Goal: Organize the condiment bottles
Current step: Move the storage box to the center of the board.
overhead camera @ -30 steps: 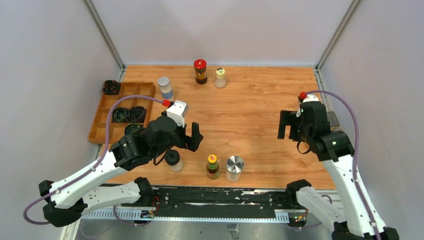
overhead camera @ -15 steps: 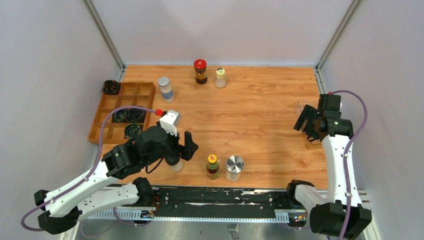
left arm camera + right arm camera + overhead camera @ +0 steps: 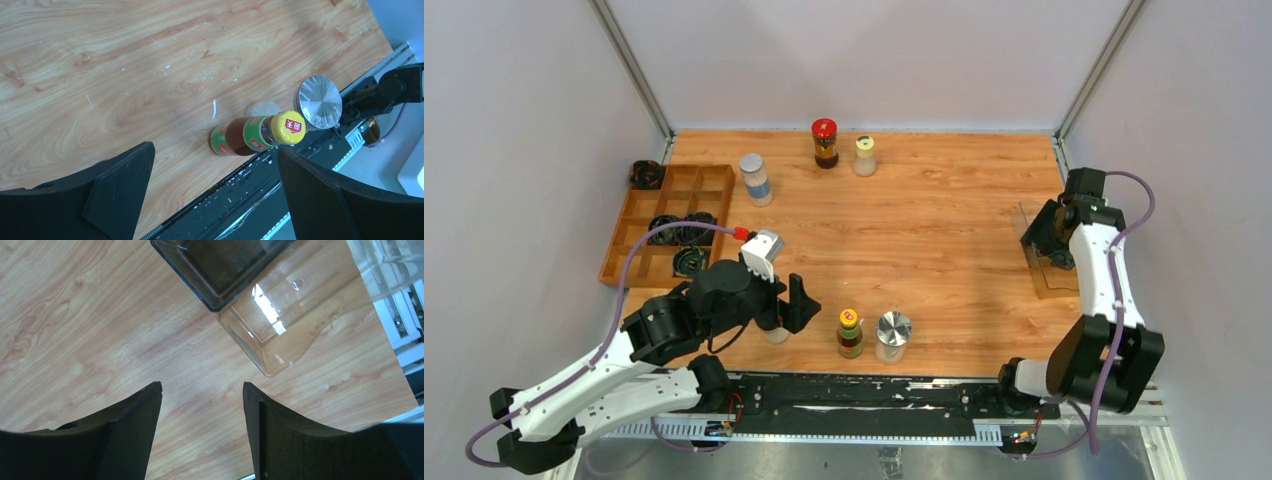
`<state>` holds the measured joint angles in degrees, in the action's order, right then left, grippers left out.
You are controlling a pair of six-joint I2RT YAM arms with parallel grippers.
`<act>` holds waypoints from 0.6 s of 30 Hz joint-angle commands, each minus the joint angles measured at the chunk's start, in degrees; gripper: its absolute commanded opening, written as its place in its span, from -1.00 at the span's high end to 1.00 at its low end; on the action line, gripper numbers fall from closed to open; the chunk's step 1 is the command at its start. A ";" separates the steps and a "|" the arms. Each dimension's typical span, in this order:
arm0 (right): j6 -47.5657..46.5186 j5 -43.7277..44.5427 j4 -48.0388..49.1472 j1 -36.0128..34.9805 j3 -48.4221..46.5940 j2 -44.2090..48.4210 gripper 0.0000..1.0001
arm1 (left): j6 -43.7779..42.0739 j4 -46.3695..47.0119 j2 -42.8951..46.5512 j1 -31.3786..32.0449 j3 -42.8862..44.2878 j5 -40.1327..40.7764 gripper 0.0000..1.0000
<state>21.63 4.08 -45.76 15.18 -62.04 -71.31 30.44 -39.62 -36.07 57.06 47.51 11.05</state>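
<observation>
In the top view, the left gripper [image 3: 782,312] is hanging low at the lower left of centre. It is covering most of the black-capped jar [image 3: 774,335], and I cannot tell whether they are touching. Just to the right, the yellow-capped brown sauce bottle [image 3: 850,333] and the silver-lidded jar [image 3: 893,336] are standing side by side. The red-lidded dark jar [image 3: 825,142] and the yellow-capped shaker [image 3: 864,155] are sitting at top centre. The blue-labelled jar [image 3: 754,178] is standing beside the wooden compartment tray [image 3: 637,205]. At the right edge, the right gripper [image 3: 1042,240] is hanging over a clear container [image 3: 1054,282].

In the left wrist view, the fingers [image 3: 120,185] are standing wide apart, gripping nothing, with their bases cut off by the bottom edge.

In the right wrist view, the fingers [image 3: 135,425] are standing parted over bare wood. The clear container and a dark-tinted tray [image 3: 220,270] are running off the top of the frame.
</observation>
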 commanded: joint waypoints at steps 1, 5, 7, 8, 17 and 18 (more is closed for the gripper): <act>-0.72 -2.22 0.67 0.80 -5.18 -6.31 -0.31 | 0.51 0.09 -0.59 -0.37 -1.20 -2.05 -1.00; -0.99 -1.91 -0.10 0.84 -9.16 -12.18 -0.30 | 1.20 1.29 -1.55 -0.41 -1.62 -2.69 -1.00; -0.88 -1.83 0.08 0.75 -10.71 -14.17 -0.30 | 1.50 1.75 -2.26 -0.38 -1.50 -3.01 -1.00; -0.84 -1.09 0.29 0.82 -11.38 -15.14 -0.30 | 1.69 1.97 -2.62 -0.37 -1.41 -3.17 -1.00; 0.49 3.11 0.54 0.97 -15.94 -24.02 -0.31 | 2.50 2.27 -3.58 -0.37 -1.12 -3.71 -1.00; 0.66 3.38 0.65 0.91 -16.07 -25.31 -0.32 | 2.38 2.19 -3.69 -0.37 -0.96 -3.94 -1.00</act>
<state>21.28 5.23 -44.42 15.18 -76.62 -93.23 32.58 -38.63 -39.66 57.06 46.52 8.08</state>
